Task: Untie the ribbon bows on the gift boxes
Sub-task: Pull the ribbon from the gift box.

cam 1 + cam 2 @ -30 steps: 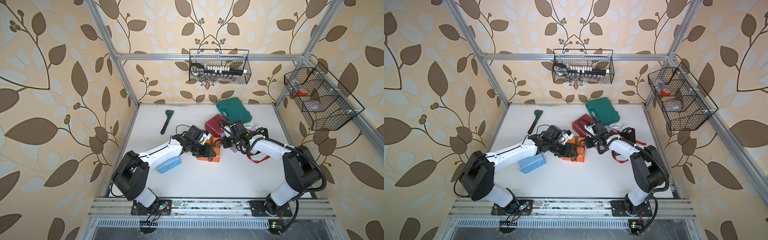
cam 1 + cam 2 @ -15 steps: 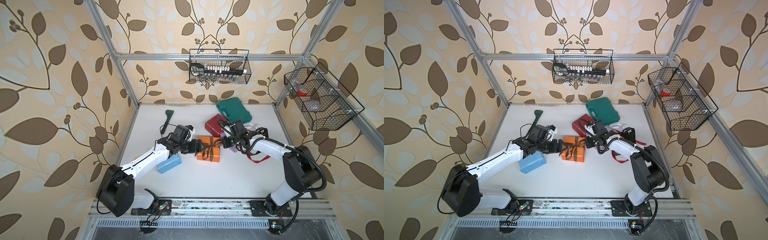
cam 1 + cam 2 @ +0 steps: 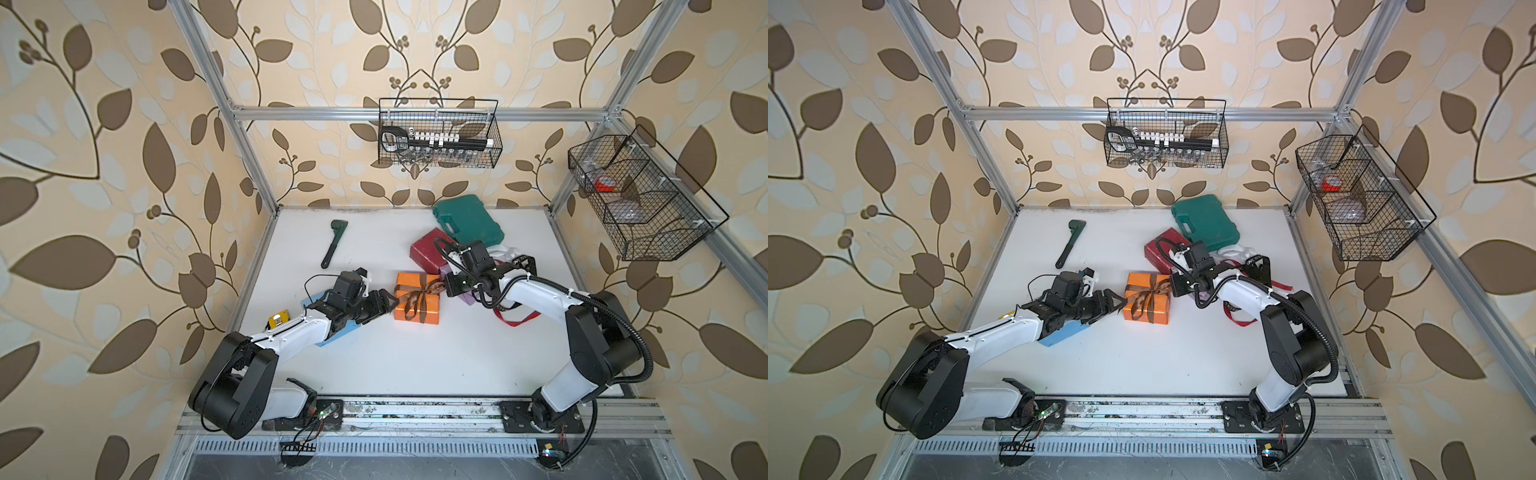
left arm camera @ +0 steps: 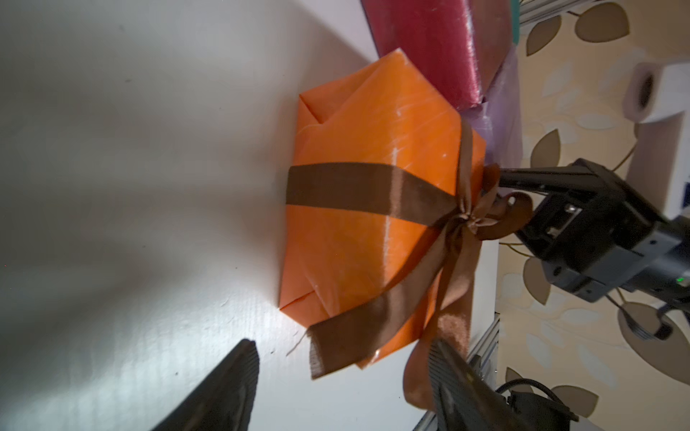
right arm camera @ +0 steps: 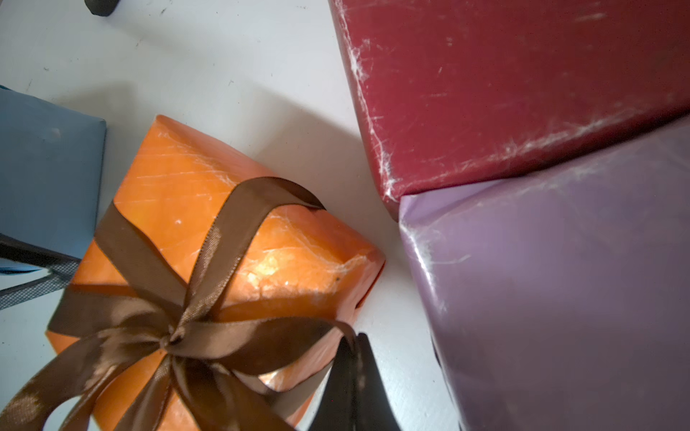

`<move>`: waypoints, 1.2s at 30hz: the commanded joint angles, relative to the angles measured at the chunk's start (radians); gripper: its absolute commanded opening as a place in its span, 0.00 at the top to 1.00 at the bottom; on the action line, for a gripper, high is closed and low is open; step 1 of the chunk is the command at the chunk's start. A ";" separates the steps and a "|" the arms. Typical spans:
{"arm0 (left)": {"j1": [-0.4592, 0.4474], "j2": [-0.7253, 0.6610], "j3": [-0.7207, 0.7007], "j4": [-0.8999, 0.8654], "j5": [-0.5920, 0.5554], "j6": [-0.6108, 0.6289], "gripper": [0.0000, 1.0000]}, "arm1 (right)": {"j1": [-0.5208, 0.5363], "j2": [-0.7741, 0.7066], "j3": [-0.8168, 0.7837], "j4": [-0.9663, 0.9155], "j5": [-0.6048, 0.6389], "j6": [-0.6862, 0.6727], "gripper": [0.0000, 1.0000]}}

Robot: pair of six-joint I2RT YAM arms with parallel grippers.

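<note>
Brown bow point(image 3: 420, 290) on the orange box point(image 3: 428, 311), centre of the table point(image 3: 415, 365), seems the last one tied: right gripper point(image 3: 446, 286) pinches its loop, left gripper point(image 3: 390, 302) gapes wide beside the box, dark red box point(image 3: 426, 253) and lilac box point(image 5: 560, 280) sit bare.

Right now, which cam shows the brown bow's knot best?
Right wrist: the brown bow is close up, knot and loops sharp on the orange box. Left wrist sees the knot obliquely, at the box's far edge. Both top views show the bow whole but small.
</note>
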 commanded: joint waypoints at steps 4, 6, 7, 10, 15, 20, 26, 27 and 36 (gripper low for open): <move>-0.005 0.064 -0.008 0.187 0.093 -0.070 0.28 | -0.002 -0.024 -0.015 -0.014 -0.005 0.003 1.00; -0.010 0.081 -0.006 0.203 0.102 -0.073 0.29 | -0.002 -0.026 -0.015 -0.011 -0.006 0.003 1.00; -0.012 0.088 -0.001 0.208 0.106 -0.073 0.31 | -0.002 -0.028 -0.017 -0.011 -0.004 0.002 1.00; -0.018 0.102 0.010 0.208 0.120 -0.073 0.39 | -0.002 -0.032 -0.019 -0.014 -0.002 -0.001 1.00; -0.018 0.097 0.023 0.175 0.130 -0.051 0.52 | -0.001 -0.039 -0.022 -0.014 0.003 -0.003 1.00; -0.019 0.111 0.043 0.137 0.152 -0.017 0.71 | -0.002 -0.040 -0.022 -0.011 0.000 0.000 1.00; -0.019 0.115 0.074 0.093 0.158 0.021 0.84 | -0.002 -0.050 -0.020 -0.014 0.000 0.000 1.00; -0.019 0.112 0.081 0.081 0.158 0.029 0.84 | -0.001 -0.050 -0.020 -0.014 0.000 -0.001 1.00; -0.066 0.070 0.113 -0.154 0.085 0.170 0.37 | -0.001 -0.051 -0.018 -0.015 -0.002 0.000 1.00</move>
